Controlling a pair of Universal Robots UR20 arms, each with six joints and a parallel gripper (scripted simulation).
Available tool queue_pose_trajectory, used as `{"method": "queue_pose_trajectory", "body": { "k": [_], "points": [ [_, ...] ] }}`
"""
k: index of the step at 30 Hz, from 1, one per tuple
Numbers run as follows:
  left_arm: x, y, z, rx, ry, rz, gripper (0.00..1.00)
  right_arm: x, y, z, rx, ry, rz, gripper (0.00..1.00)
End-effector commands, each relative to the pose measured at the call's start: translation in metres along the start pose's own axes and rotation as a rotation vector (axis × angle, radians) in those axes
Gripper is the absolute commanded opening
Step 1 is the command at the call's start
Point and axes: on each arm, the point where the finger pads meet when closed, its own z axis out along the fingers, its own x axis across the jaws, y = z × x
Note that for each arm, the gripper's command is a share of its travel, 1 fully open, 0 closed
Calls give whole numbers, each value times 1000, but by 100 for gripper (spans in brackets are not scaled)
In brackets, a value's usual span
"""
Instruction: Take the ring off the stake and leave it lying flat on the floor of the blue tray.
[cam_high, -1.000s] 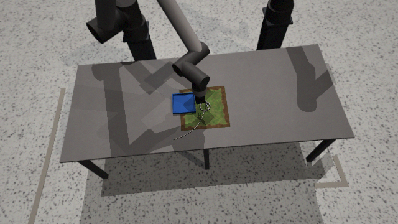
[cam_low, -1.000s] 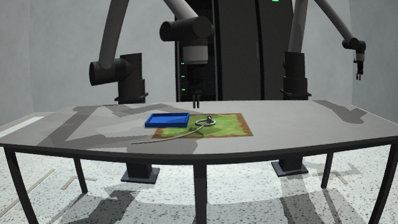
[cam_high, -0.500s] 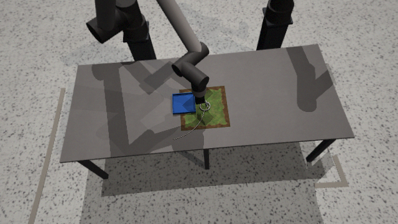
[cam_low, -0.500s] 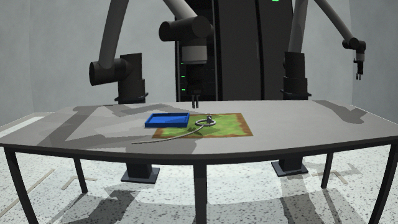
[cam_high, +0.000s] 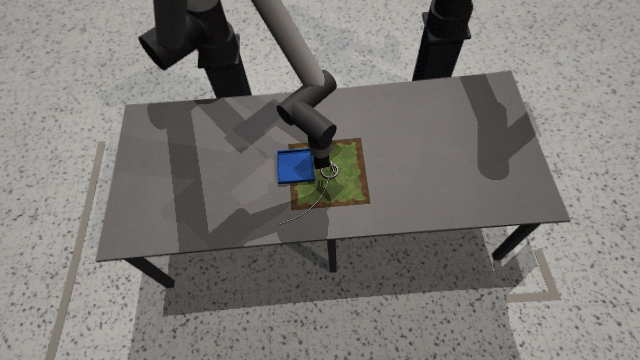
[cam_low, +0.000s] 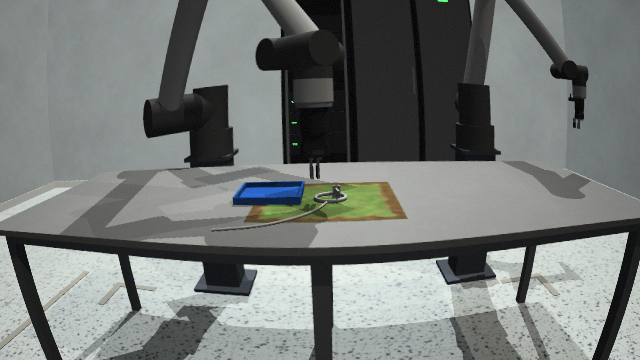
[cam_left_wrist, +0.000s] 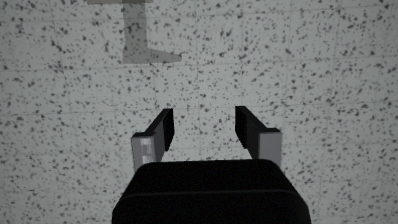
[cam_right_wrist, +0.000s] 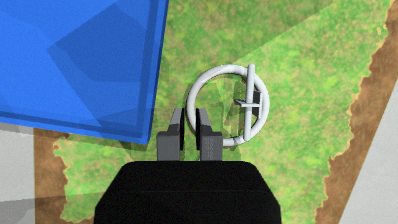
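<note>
The ring (cam_high: 337, 171) (cam_low: 346, 197) (cam_right_wrist: 225, 68) is around the stake (cam_high: 332, 167) (cam_low: 336, 190) (cam_right_wrist: 249, 100), low over the green mat w/ brown border (cam_high: 350, 185) (cam_low: 370, 205) (cam_right_wrist: 310, 100); can't tell if its underside touches the mat. Not in the blue tray (cam_high: 295, 167) (cam_low: 267, 202) (cam_right_wrist: 158, 65), so the transfer's undone. Stake's off-centre inside the ring, nr the side away from the tray; its long top bar crosses over the ring's rim in the R wrist view. Tray sits just beside the ring, partly over the mat's edge & partly over the grey table (cam_high: 425, 150) (cam_low: 450, 200) (cam_right_wrist: 375, 185), open side up. R gripper (cam_high: 322, 162) (cam_low: 314, 177) (cam_right_wrist: 190, 117) hangs pointing down above the mat, btwn tray & ring as seen from its own cam. Its fingers are a bit apart, narrow gap, nothing clamped. In that same view, one finger overlaps the ring's near-tray side, but the ext. view has both tips up above ring ht., i.e. no contact. A thin pale cord (cam_high: 310, 210) (cam_low: 280, 221) curves from beside the ring, over the mat & out onto the table, past the tray's front. L gripper (cam_low: 577, 125) (cam_left_wrist: 204, 115) is well apart from all this, off to the far side & also pointing down; fingers wide apart, nothing btwn them, w/ just speckled floor (cam_left_wrist: 200, 75) in its cam. Dark cabinets (cam_low: 385, 75) stand behind the table.

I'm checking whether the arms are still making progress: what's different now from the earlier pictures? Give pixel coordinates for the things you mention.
Little visibly moves: the right gripper (cam_high: 322, 166) (cam_low: 314, 177) (cam_right_wrist: 190, 120) hangs above the mat (cam_high: 352, 175) (cam_low: 380, 200) (cam_right_wrist: 295, 100) slightly lower than before. Nothing has been taken hold of or let go. The ring (cam_high: 322, 174) (cam_low: 317, 200) (cam_right_wrist: 193, 90), the blue tray (cam_high: 295, 167) (cam_low: 270, 192) (cam_right_wrist: 115, 65) and the left gripper (cam_low: 577, 126) (cam_left_wrist: 204, 120) look unchanged.
</note>
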Motion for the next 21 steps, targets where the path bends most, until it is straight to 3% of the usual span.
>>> {"method": "queue_pose_trajectory", "body": {
  "k": [1, 21],
  "points": [
    [0, 4, -3, -5, -2, 0, 100, -1, -4, 15, 6, -4, -4, 33],
    [0, 4, -3, -5, -2, 0, 100, 0, -1, 42, 3, -2, -3, 33]
  ]
}}
